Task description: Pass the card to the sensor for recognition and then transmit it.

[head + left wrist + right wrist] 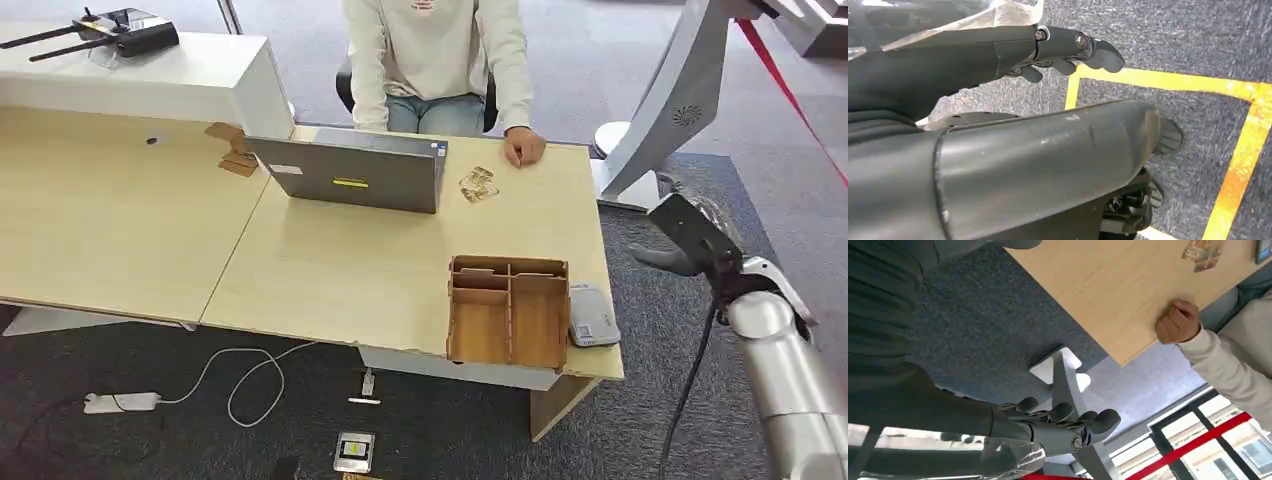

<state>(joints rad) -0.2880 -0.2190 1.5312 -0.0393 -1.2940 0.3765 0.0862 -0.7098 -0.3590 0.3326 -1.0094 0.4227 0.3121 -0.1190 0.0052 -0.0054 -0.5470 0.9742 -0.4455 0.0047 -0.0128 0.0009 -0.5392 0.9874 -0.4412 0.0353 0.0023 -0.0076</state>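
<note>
Starting at the left, my left robot hand (998,65) hangs beside the body over carpet with yellow floor tape; its fingers lie loosely apart from the thumb and hold nothing, so I judge it out of play for this step. On the worktop (330,270) a grey laptop (350,172) stands with its back to me, and just right of it lies a small loose cluster of what I take to be the cards (478,184), near the fist (523,148) of a seated person. Nearer to me, at the front edge, sits a wooden tray (508,310) with compartments, and touching its right side a small grey sensor (592,318). Furthest right, my right robot hand (690,245) hovers off the worktop's right end, fingers spread and empty. It is plainly the nearer hand. The cards lie to its left and further from me; the sensor lies to its left and closer in. I cannot make out a single card's long axis in that cluster, nor whether the tray's rear slots hold cards as well. The sensor's face is too small to read.
</note>
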